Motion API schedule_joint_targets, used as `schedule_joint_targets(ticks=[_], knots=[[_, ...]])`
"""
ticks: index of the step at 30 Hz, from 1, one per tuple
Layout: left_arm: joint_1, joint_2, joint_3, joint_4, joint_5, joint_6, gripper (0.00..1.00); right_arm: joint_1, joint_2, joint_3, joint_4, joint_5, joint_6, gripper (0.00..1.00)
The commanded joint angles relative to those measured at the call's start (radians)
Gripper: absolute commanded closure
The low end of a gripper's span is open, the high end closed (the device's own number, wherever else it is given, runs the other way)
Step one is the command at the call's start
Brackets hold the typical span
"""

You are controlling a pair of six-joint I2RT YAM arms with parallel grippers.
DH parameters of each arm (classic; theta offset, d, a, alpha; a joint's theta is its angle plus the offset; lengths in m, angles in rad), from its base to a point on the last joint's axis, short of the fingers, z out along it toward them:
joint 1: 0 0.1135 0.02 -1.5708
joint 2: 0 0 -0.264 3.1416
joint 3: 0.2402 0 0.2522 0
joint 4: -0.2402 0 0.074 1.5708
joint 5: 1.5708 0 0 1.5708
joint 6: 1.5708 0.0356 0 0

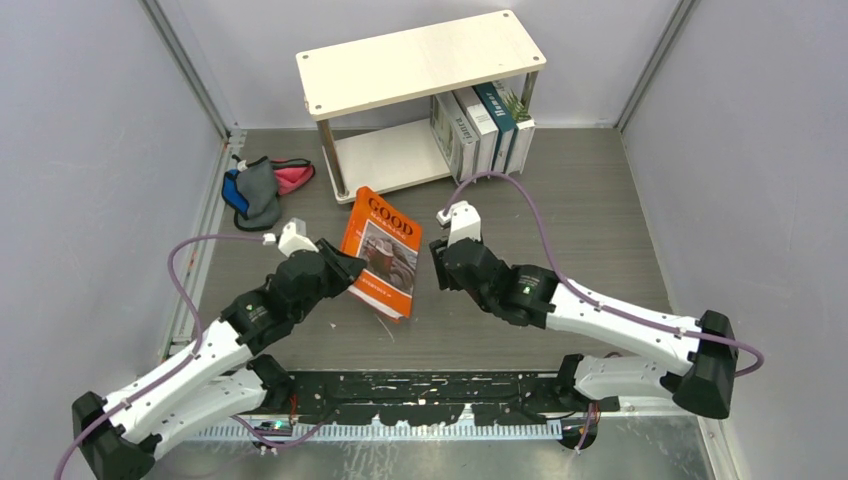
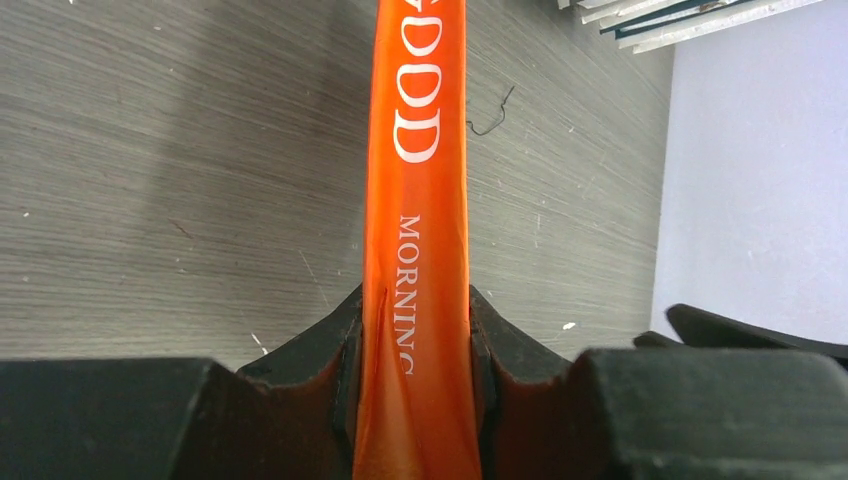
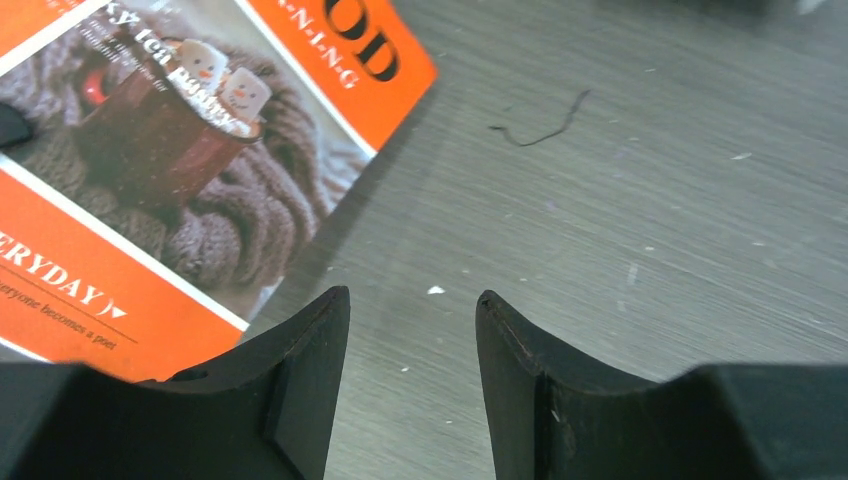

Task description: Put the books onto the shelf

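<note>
Soft, even, fairly bright light falls from above; the worktop (image 1: 600,250) carries only faint shadows, and the overhead view is sharp. Close up, the orange book (image 2: 415,200) shows sheen along its spine; in the right wrist view its cover looks slightly soft, perhaps out of focus.

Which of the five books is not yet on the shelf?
The orange GOOD MORNING book, clamped by its spine in the left gripper; the other four stand upright on the shelf's lower board.
</note>
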Motion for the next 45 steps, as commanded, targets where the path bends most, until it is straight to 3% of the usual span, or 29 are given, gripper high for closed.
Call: schedule_joint_targets(ticks=[1,11,21,40,45], knots=[[-0.059,0.045,0.087,0.095,-0.171,0.036,0.69,0.04,-0.082,-0.028,-0.005,0.252,-0.044,0.45],[-0.179,0.219,0.208,0.107,-0.341,0.093,0.68,0.224,-0.167,-0.132,0.133,0.439,-0.188,0.44],[-0.2,0.344,0.332,0.085,-0.384,0.124,0.66,0.373,-0.196,-0.193,0.303,0.407,-0.396,0.36],[-0.2,0.474,0.49,0.017,-0.381,0.112,0.62,0.519,-0.075,-0.13,0.395,0.407,-0.451,0.33],[-0.202,0.472,0.477,-0.004,-0.395,0.081,0.63,0.521,-0.088,-0.147,0.416,0.487,-0.424,0.33]])
